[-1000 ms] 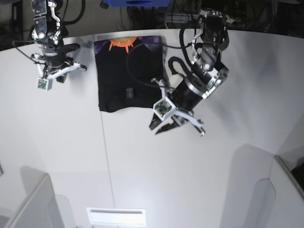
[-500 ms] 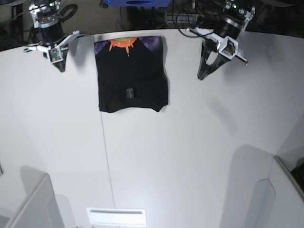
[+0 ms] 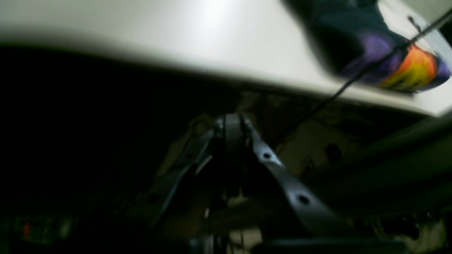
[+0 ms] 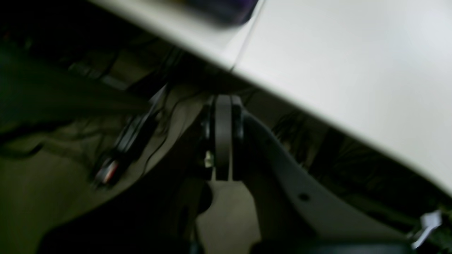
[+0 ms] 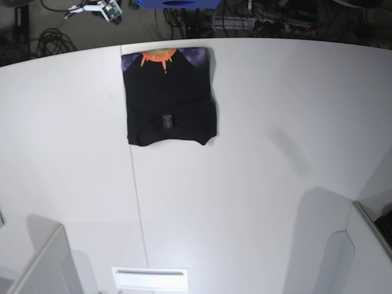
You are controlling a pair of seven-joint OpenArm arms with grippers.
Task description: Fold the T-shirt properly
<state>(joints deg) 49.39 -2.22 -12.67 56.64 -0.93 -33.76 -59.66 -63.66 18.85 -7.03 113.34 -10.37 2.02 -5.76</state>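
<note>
T-shirt (image 5: 170, 97) lies folded into a compact black rectangle on the white table (image 5: 257, 184), at the far edge, left of centre; purple and orange print shows along its far hem (small tag near the middle); near edge slightly wavy, corners rounded; left gripper (image 3: 231, 123) off the table past the far edge, jaws closed together, empty; right gripper (image 4: 223, 106) likewise beyond the edge, jaws pressed together, holding nothing.

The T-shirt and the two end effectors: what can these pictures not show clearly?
- T-shirt, base view: folded, so the under layers and most of the print are hidden.
- Left wrist view: motion blur; the T-shirt is cut by the frame's edge.
- Left end effector and right end effector: dark and blurred; each looks shut, holding nothing.
</note>
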